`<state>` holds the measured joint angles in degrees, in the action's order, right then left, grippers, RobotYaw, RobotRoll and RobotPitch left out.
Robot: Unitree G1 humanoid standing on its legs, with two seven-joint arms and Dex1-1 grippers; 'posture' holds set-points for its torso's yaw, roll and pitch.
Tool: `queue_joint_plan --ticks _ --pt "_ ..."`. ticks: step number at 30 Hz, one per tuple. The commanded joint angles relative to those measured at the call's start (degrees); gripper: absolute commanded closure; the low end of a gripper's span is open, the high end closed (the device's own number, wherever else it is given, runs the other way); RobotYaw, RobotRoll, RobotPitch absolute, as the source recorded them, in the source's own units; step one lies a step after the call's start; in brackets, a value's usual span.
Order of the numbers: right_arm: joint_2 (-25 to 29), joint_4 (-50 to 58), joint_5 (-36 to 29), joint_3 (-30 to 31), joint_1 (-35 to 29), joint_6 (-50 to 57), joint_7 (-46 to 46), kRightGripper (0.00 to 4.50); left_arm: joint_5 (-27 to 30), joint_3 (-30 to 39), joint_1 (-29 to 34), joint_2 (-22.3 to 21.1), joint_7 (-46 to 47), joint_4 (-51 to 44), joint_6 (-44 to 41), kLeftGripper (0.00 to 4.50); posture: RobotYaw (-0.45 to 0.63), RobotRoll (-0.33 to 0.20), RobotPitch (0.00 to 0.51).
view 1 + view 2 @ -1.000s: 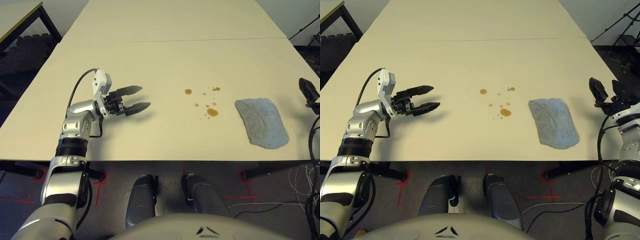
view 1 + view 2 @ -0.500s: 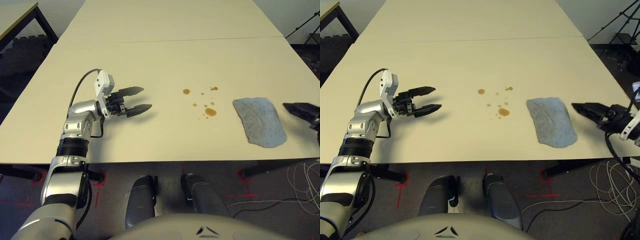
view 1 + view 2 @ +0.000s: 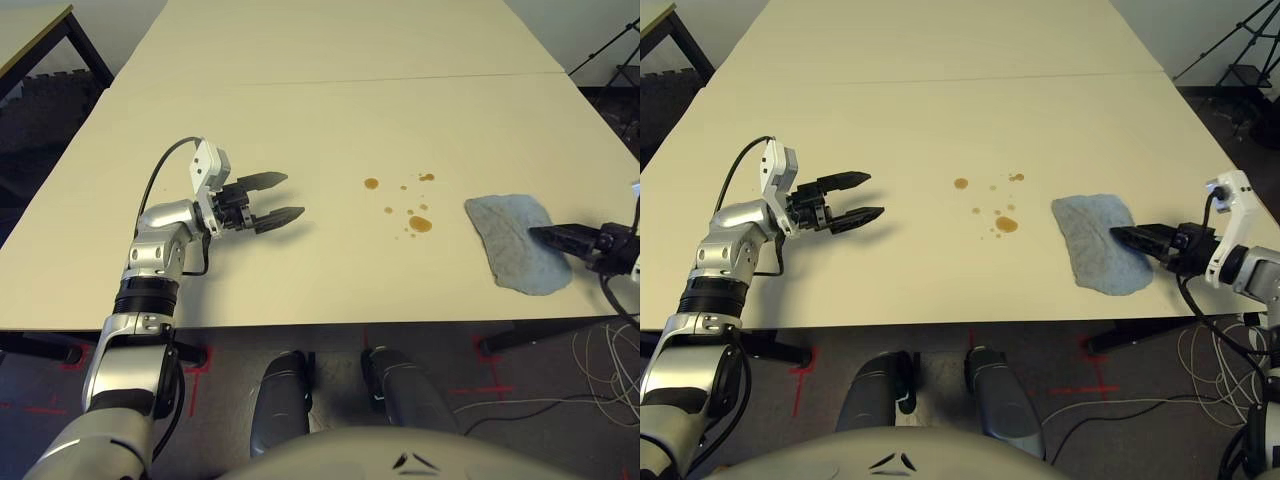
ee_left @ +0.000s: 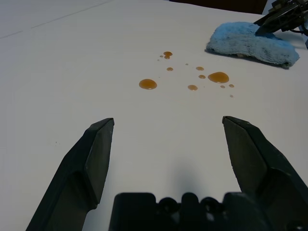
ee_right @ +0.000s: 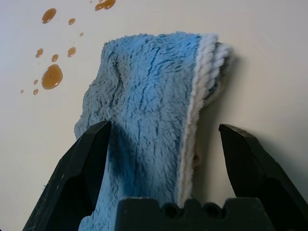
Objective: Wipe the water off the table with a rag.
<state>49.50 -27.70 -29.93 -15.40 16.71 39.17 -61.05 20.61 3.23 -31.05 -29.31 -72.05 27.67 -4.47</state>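
Right gripper (image 5: 166, 125) has come in from the right edge of the frame since a moment ago, now out over the rag (image 3: 1095, 265). Fingers spread wide, nothing gripped between them: one reaches over the blue-grey pile, the other stands out past the cloth's edge, above bare tabletop. Whether the near one presses the nap, can't tell from here.

Rag lies right of centre in the frame, roughly oblong, one edge folded or thick, pale along the border. Just to its left, near mid-frame, the water (image 3: 1007, 225): a loose scatter of amber-brown blots and tiny drops, cloth and spill apart.

Left gripper (image 3: 877, 193) at the left of the frame, fingers well open, empty, above the table (image 3: 890, 120), pointing toward the spill. Pale top, thin seam running across the upper part.

Farther out: yellow-edged table (image 3: 30, 35), upper left corner; tripod legs (image 3: 1245, 62), upper right; pale cables (image 3: 1205, 375) looped on the floor, lower right.
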Motion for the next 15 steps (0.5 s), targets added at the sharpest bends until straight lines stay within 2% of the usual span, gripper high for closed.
queue_joint_plan --ticks 1,15 --pt "-1.3 0.0 1.1 2.4 0.2 0.7 -1.1 0.02 -0.5 -0.6 0.2 0.0 0.2 -0.7 0.0 0.00 -0.23 0.000 0.141" --pt "-4.2 4.7 3.4 7.8 -1.1 1.9 -1.7 0.02 -0.9 -0.8 -0.8 0.4 0.7 0.2 0.5 0.00 -0.24 0.000 0.137"
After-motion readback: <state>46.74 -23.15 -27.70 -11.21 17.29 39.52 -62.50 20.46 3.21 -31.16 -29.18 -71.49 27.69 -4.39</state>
